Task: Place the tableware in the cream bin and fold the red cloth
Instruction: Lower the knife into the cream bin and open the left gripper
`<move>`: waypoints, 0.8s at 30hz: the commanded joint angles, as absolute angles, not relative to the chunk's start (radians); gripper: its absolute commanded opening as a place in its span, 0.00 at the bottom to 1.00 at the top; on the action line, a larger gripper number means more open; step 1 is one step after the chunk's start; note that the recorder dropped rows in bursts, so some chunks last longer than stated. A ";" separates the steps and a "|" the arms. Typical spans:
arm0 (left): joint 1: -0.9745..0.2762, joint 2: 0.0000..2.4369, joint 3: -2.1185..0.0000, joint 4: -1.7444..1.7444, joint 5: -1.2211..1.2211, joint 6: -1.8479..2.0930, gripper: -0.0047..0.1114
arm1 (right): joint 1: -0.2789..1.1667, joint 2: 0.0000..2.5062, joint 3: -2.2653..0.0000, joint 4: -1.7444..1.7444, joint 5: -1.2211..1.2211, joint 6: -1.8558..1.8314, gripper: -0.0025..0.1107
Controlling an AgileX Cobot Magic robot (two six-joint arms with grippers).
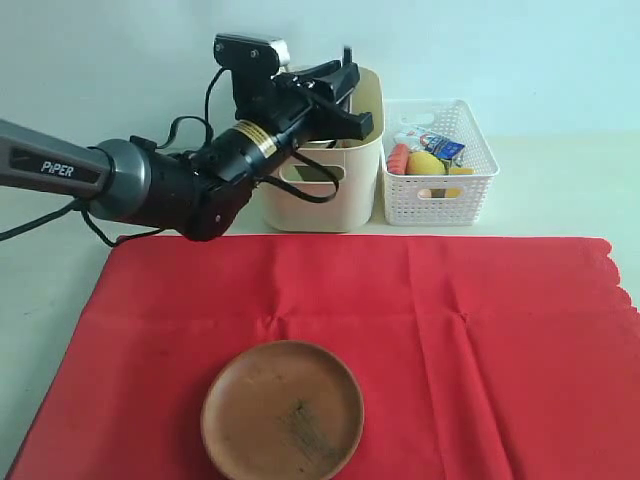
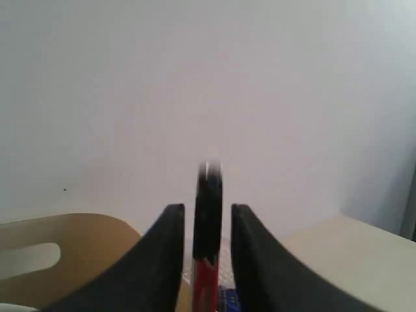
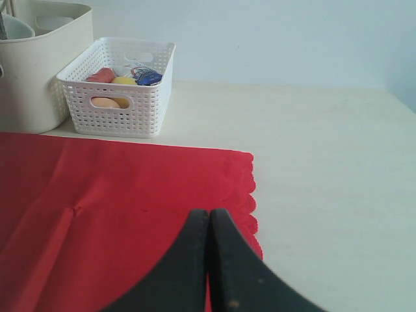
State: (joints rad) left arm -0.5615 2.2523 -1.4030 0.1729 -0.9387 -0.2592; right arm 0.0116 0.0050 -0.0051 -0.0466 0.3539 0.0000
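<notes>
The round brown plate (image 1: 282, 410) lies on the red cloth (image 1: 450, 330) near its front edge. My left gripper (image 1: 355, 95) hovers over the cream bin (image 1: 330, 190). It is open, and dark chopsticks (image 2: 208, 195) with red lower parts stand between its fingers with a gap on each side. One thin end of the chopsticks (image 1: 347, 52) sticks up above the bin. My right gripper (image 3: 209, 212) is shut on nothing, above the red cloth (image 3: 117, 195) near its scalloped edge, and is outside the exterior view. Other white tableware is visible inside the bin.
A white perforated basket (image 1: 440, 190) holding food items and a small carton stands right of the bin. Bare pale table (image 3: 325, 162) lies beyond the cloth's scalloped edge. The left arm (image 1: 150, 180) stretches across the back left.
</notes>
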 commanded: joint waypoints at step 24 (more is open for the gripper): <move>-0.560 1.870 -1.362 0.409 -0.083 -0.296 0.57 | 0.005 0.000 0.000 -0.050 0.342 0.000 0.02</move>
State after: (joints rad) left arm -0.5615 1.9211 -1.3900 0.3865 -0.1577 -0.2884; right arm 0.0116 0.0050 -0.0051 -0.0466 0.3539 0.0000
